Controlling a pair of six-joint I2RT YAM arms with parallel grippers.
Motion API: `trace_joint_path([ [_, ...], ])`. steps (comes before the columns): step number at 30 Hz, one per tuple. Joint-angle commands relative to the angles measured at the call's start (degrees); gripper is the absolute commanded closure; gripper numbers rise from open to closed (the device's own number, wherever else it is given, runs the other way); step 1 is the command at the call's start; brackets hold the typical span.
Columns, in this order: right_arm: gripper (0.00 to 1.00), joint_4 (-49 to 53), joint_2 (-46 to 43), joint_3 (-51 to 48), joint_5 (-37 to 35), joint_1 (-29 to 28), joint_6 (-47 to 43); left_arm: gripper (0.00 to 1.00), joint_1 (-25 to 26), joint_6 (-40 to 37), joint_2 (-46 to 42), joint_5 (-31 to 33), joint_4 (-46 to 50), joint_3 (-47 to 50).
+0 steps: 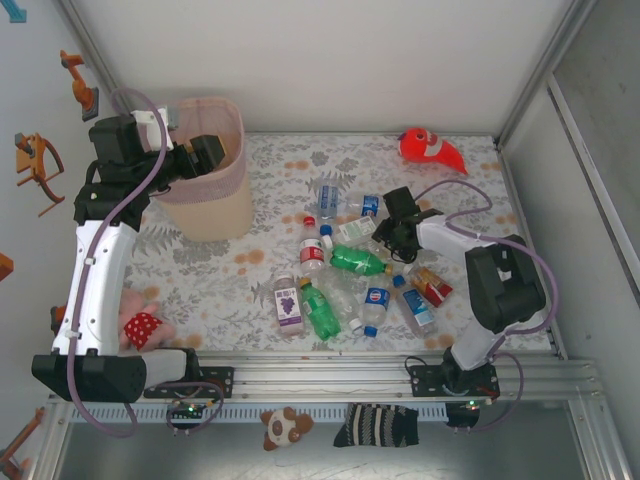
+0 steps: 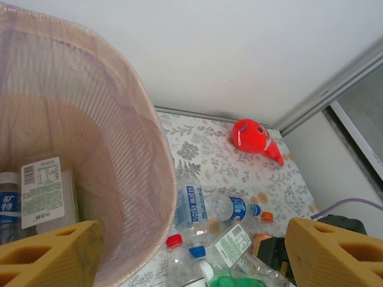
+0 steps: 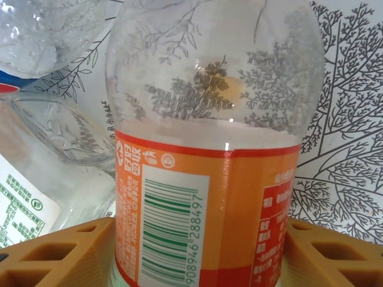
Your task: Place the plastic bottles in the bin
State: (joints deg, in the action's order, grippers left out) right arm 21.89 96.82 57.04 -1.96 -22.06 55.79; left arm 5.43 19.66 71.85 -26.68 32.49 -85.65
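– while the left gripper (image 1: 205, 152) hangs over the near rim of the bin (image 1: 215, 205), what's in it?
– nothing. its fingers (image 2: 48, 257) stand wide apart with bare air between them. the bin sits at the far left of the table (image 1: 270, 160).
– anything in the bin?
– the left wrist view shows two bottles at the bottom, a white-label bottle (image 2: 42, 191) and a blue-label one (image 2: 7, 206) beside it.
– and the right gripper (image 1: 395, 235)?
– it's down in the bottle pile (image 1: 345, 280) mid-table, well apart from the bin. the right wrist view has a clear orange-label bottle (image 3: 203, 197) between its pads (image 3: 60, 254).
– clamped?
– the pads look to touch the label on both sides, jaws about half open. can't tell if the grip is firm. the bottle lies on the floral cloth, with other clear bottles just beside it on the left.
– the rest?
– two green bottles (image 1: 358, 262) are in the pile. the fish plush (image 1: 432, 148) is at the far right, apart from it.
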Motion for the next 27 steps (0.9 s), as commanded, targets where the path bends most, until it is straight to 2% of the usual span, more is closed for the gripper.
trace_joint_path([
  [1,0.38,0.0,-1.5,-1.0,-0.2,0.6,1.2,0.21,-0.2,1.1,-0.6,-1.3,-1.6,0.2],
  [12,0.4,2.4,-9.0,-3.1,-2.5,2.8,0.6,0.21,-0.1,1.5,-0.2,-2.1,-2.1,0.0],
  [18,0.42,6.0,-16.1,-2.4,-5.6,3.3,-5.3,0.21,0.7,1.8,0.2,-3.5,-3.5,0.1],
  [21,0.42,5.4,-20.5,-1.9,-3.9,3.4,-11.3,0.21,1.5,2.1,0.5,-4.5,-4.8,0.4],
  [27,0.44,1.7,-28.0,-0.2,6.1,3.3,-23.2,0.22,4.7,2.5,1.7,-7.7,-8.6,0.6],
])
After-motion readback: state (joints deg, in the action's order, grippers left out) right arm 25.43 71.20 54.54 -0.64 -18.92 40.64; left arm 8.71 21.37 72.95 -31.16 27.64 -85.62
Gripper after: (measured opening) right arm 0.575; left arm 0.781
